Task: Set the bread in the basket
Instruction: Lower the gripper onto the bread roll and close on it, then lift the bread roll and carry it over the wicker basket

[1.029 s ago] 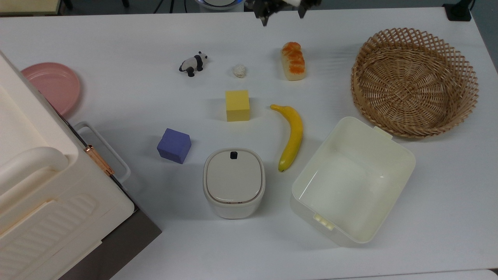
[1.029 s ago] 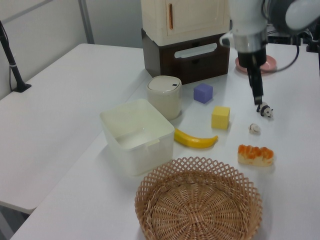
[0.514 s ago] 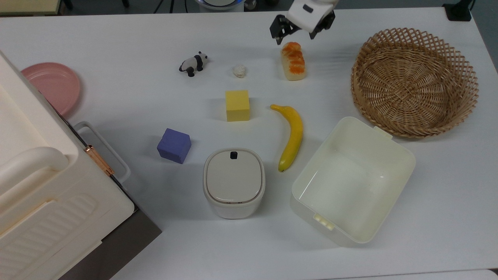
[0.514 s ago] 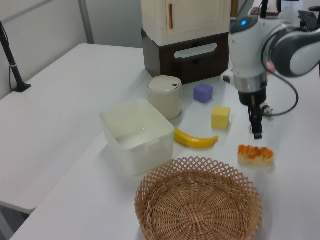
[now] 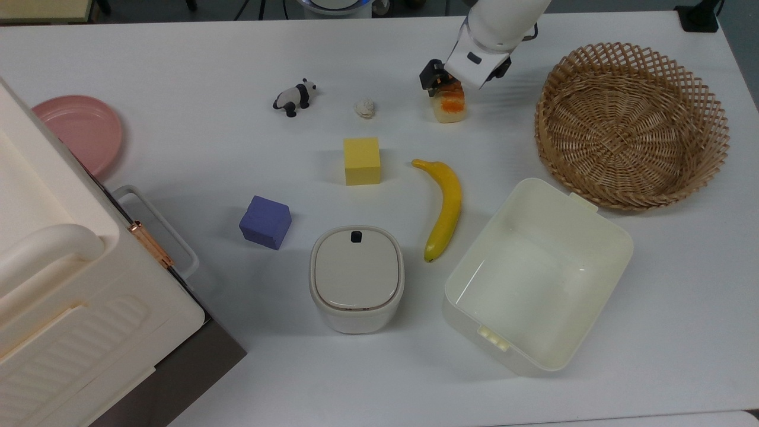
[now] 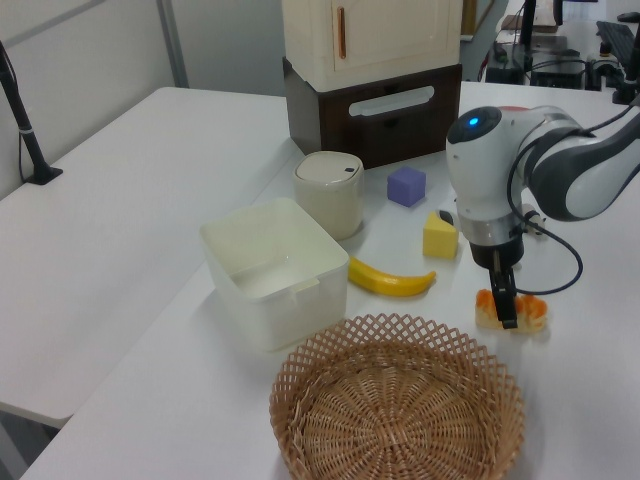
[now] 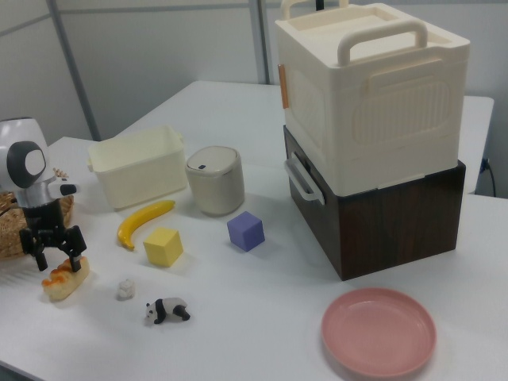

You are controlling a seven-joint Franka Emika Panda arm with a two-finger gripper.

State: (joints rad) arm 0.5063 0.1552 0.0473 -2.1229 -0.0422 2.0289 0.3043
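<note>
The bread (image 5: 450, 107) lies on the table (image 5: 178, 71) between the pebble-like lump (image 5: 365, 108) and the basket (image 5: 632, 124), well apart from the basket; it looks light, a toy loaf with a glossy top that may be slick, so I judge a hold across its short width, on the pale sides at mid-length, safest. The gripper (image 7: 54, 252) straddles it with fingers (image 7: 75, 246) apart, not clamped. A second ago the gripper was high behind the loaf; it has come down over it.
</note>
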